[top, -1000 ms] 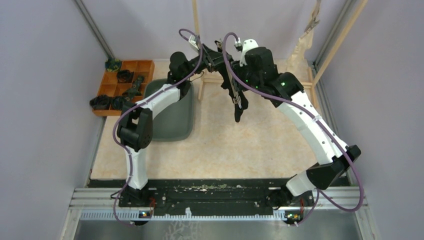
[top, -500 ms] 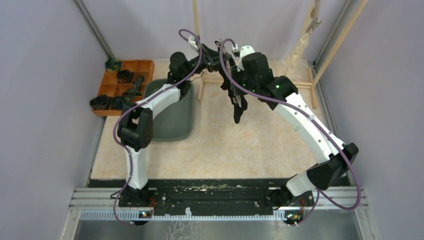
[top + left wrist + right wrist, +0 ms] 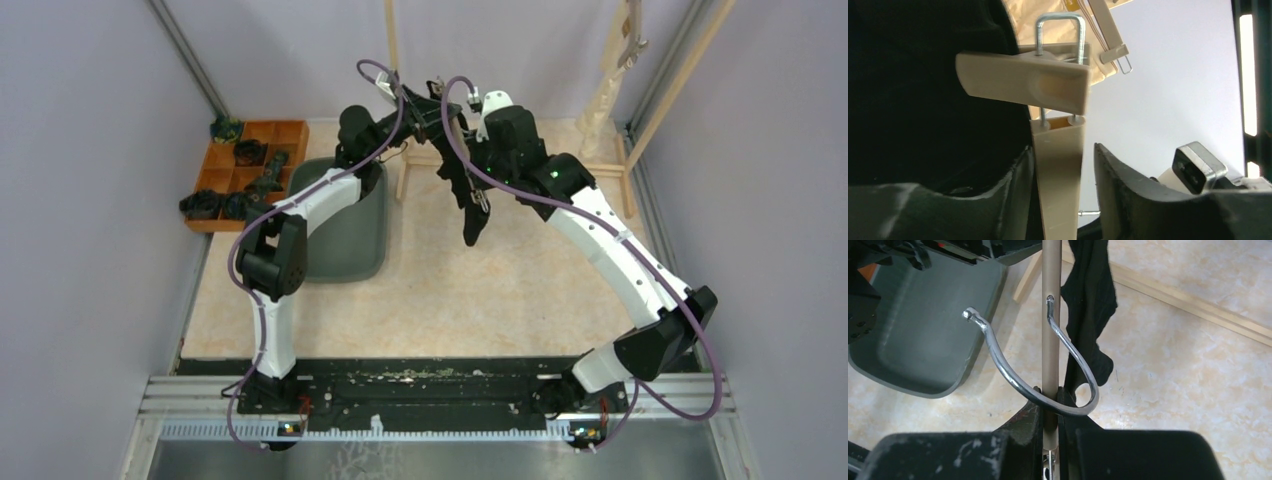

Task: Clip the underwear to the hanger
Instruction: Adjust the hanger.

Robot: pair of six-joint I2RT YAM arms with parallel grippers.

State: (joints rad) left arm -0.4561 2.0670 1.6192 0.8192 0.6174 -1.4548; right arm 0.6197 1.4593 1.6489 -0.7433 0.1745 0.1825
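Note:
My right gripper [image 3: 468,150] [image 3: 1050,390] is shut on the beige bar of the hanger [image 3: 1050,335], just below its metal hook [image 3: 998,355]. The black underwear [image 3: 475,215] [image 3: 1090,300] hangs limp from the hanger above the table. My left gripper [image 3: 440,108] [image 3: 1062,150] is open around a beige hanger clip [image 3: 1060,170]; the left finger [image 3: 1015,195] touches the clip and the right finger [image 3: 1118,190] stands apart from it. Black fabric [image 3: 923,100] fills the left of that view. The cream-yellow underwear [image 3: 605,95] hangs at the back right.
A grey-green bin [image 3: 345,230] [image 3: 923,330] sits on the table under the left arm. An orange compartment tray [image 3: 250,165] with dark items is at the far left. A wooden rack frame [image 3: 610,170] stands along the back. Walls close in on both sides.
My right arm has shifted a little down, carrying the hanger and black underwear with it. The left arm has barely moved.

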